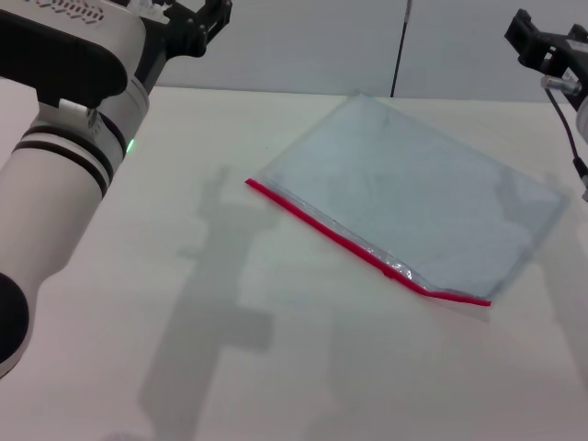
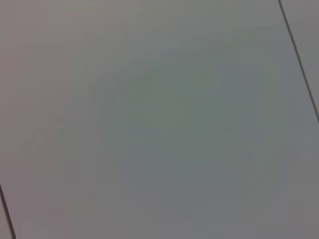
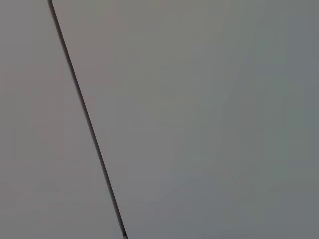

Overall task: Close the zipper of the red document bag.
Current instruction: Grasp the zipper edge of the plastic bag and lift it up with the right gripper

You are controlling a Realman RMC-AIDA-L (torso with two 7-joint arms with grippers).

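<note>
**On the white worktop: bag lying flat, both arms raised and away**

Right of centre on the worktop (image 1: 138, 303) lies the document bag (image 1: 423, 197), flat, turned at an angle, pale blue-grey and see-through. Its zipper (image 1: 349, 243) is the red strip along the near long edge, running from about 10 o'clock down to 4 o'clock across the bag's front. A small slider (image 1: 395, 270) sits on that strip, nearer the 4 o'clock end. Whether the zipper is open or closed along its length, cannot tell.

Left gripper (image 1: 197, 23) is up at 11 o'clock of the head view, high above the worktop, well apart from the bag; its dark fingers stand apart. The big white left arm fills the 9 to 10 o'clock side, with a green light on it.

Right gripper (image 1: 542, 46) is at 2 o'clock, at the frame edge, raised and clear of the bag. Fingers: cannot tell.

Both wrist views show only plain grey wall with a thin dark seam.
</note>
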